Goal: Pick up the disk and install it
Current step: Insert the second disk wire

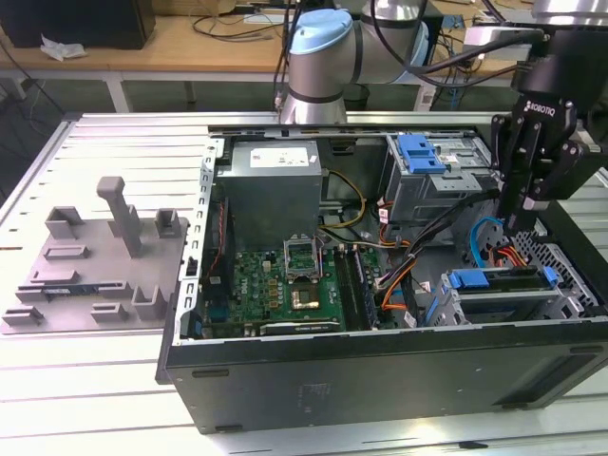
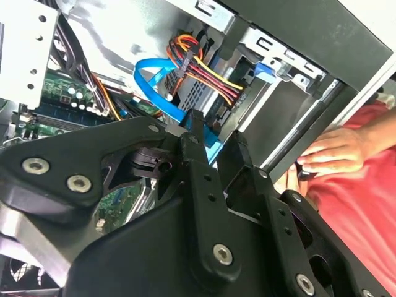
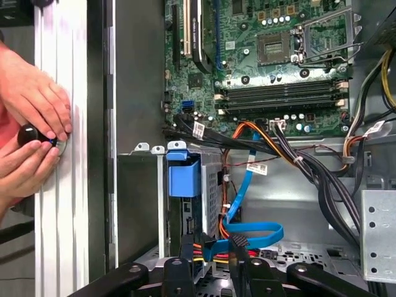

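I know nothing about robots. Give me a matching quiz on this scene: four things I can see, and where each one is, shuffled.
Things:
1. green circuit board
2. grey plastic parts holder
3. black gripper
4. person's hands

Places:
A. on the slotted metal table, outside the case, at the exterior view's left
B. above the case's end at the exterior view's right
C. at the table's edge, beside the case wall
D. on the floor of the open black computer case

Pairs: 1-D, 2-A, 3-B, 4-C.
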{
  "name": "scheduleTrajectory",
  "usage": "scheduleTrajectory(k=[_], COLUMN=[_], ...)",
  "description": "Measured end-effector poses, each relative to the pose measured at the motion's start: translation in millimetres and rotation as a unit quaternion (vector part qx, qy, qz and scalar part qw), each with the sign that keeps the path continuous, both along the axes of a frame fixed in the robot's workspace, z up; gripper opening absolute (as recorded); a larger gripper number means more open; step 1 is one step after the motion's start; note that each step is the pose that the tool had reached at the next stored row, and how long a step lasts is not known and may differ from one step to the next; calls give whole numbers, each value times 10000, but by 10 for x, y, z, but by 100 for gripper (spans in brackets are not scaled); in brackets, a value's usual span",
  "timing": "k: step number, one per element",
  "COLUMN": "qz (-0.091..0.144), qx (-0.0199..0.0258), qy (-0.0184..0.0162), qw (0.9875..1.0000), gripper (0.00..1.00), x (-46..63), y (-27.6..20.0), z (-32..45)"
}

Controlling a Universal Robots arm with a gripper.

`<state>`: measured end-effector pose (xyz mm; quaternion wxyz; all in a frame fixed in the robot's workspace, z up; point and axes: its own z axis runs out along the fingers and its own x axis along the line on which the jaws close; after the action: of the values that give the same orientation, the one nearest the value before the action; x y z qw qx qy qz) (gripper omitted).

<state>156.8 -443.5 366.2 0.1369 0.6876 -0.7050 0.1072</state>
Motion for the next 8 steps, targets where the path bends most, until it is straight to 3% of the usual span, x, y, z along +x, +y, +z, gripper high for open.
scheduleTrajectory(k=[3, 4, 5, 8], qz=[-1, -1, -1, -14], qx=[-78, -89, -103, -102], qy=[27, 33, 66, 119], qw=[10000, 10000, 9999, 9999], gripper=[36, 36, 36, 36], x=[0, 0, 5, 23], y=[15, 18, 19, 20], z=[-3, -4, -7, -15])
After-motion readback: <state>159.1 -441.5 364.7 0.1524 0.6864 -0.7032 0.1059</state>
